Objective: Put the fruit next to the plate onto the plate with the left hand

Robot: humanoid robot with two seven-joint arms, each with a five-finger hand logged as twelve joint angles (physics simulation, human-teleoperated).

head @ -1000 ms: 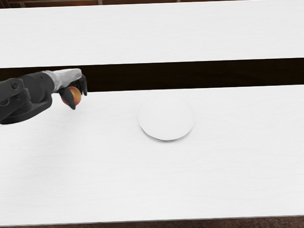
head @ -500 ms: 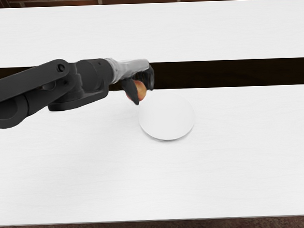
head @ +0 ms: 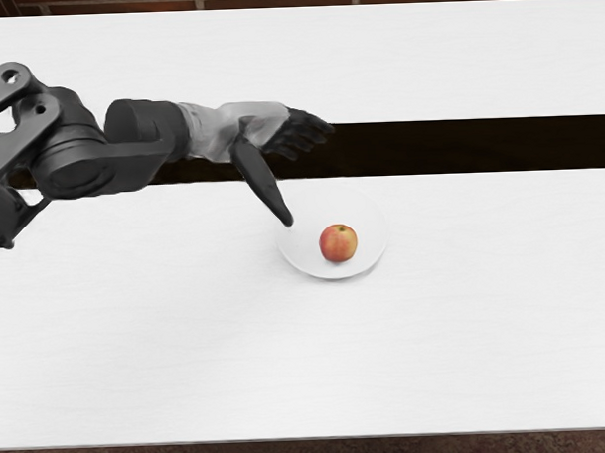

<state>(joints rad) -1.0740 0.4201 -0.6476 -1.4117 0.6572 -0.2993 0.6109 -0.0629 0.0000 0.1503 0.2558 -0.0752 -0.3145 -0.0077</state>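
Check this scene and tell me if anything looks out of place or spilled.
Nothing stands out. The apple sits on the white plate, intact, and the left hand hangs open near the plate's left rim, holding nothing.

White table (head: 188,370), brick wall (head: 275,1) in bg.

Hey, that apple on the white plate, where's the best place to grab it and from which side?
Grip the apple around its widest middle, fingers on opposite sides, coming from above. It is round and sits alone on the shallow plate, so the top is clear, while a low side approach would probably meet the rim. The open left robot hand hangs up-left of it.
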